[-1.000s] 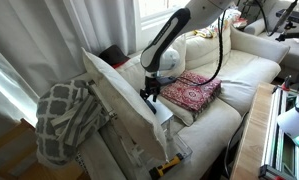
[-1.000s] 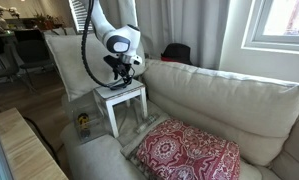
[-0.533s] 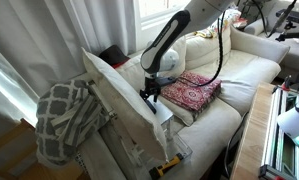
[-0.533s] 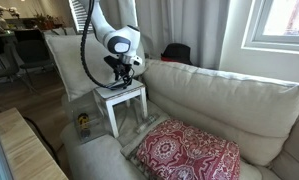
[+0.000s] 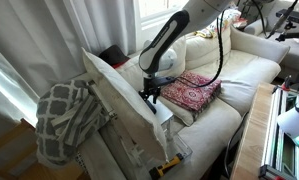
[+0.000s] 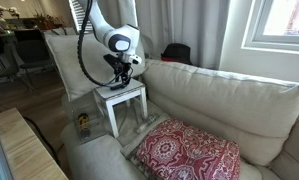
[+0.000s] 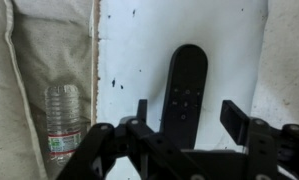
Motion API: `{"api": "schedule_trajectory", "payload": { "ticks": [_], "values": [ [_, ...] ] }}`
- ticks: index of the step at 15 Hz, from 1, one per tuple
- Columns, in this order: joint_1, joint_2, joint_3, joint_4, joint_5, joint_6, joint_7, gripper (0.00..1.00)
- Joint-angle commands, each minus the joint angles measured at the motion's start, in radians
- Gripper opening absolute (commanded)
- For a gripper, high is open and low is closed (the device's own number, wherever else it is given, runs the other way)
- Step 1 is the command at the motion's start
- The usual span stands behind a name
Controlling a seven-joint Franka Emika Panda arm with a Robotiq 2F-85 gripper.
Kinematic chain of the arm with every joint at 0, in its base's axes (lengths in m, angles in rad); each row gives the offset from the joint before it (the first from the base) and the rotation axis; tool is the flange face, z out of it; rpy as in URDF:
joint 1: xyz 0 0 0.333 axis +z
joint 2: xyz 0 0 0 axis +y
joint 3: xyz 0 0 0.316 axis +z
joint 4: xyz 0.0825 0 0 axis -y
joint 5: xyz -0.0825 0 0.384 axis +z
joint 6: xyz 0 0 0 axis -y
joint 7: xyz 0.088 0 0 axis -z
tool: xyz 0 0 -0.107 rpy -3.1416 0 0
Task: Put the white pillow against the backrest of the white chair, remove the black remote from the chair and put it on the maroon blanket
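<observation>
The black remote (image 7: pixel 184 88) lies on the white top of a small side table (image 7: pixel 139 40), seen in the wrist view. My gripper (image 7: pixel 189 118) is open, with a finger on each side of the remote's near end, not closed on it. In both exterior views the gripper (image 5: pixel 149 93) (image 6: pixel 122 70) hangs just over the small table (image 6: pixel 124 97). The white pillow (image 5: pixel 114 100) (image 6: pixel 67 60) stands on edge beside that table. The maroon blanket (image 5: pixel 191 90) (image 6: pixel 189 152) lies on the seat of the white sofa (image 5: pixel 229 62) (image 6: pixel 224 95).
A grey-and-white lattice throw (image 5: pixel 64 118) hangs left of the pillow. A black-and-yellow tool (image 5: pixel 171 163) lies low by the table. A plastic water bottle (image 7: pixel 62 120) (image 6: pixel 83 122) lies beside the table. A black lump (image 6: pixel 175 52) sits behind the backrest.
</observation>
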State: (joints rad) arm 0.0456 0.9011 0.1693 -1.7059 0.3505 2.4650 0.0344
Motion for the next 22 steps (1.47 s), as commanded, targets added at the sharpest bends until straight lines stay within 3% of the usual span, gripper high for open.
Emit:
{"api": "schedule_trajectory", "payload": {
  "ticks": [1,3,5,7,8,9,10,12,14,15,18,22],
  "values": [
    [0.029,0.026,-0.029,0.043,-0.033,-0.049,0.072,0.82],
    [0.033,0.031,-0.034,0.051,-0.033,-0.063,0.091,0.92],
    [0.038,0.036,-0.04,0.058,-0.032,-0.075,0.109,0.85],
    [0.039,0.04,-0.042,0.063,-0.031,-0.082,0.122,0.73],
    [0.04,0.043,-0.045,0.067,-0.031,-0.087,0.13,0.57],
    [0.04,0.045,-0.046,0.07,-0.031,-0.092,0.135,0.51],
    [0.044,0.046,-0.05,0.073,-0.033,-0.099,0.148,0.51],
    [0.044,0.047,-0.053,0.081,-0.034,-0.114,0.154,0.34],
    [0.044,0.051,-0.055,0.089,-0.033,-0.127,0.163,0.25],
    [0.045,0.052,-0.056,0.093,-0.033,-0.136,0.166,0.26],
    [0.04,0.044,-0.055,0.088,-0.028,-0.154,0.168,0.17],
    [0.034,-0.065,-0.081,-0.045,-0.036,-0.115,0.163,0.17]
  ]
}}
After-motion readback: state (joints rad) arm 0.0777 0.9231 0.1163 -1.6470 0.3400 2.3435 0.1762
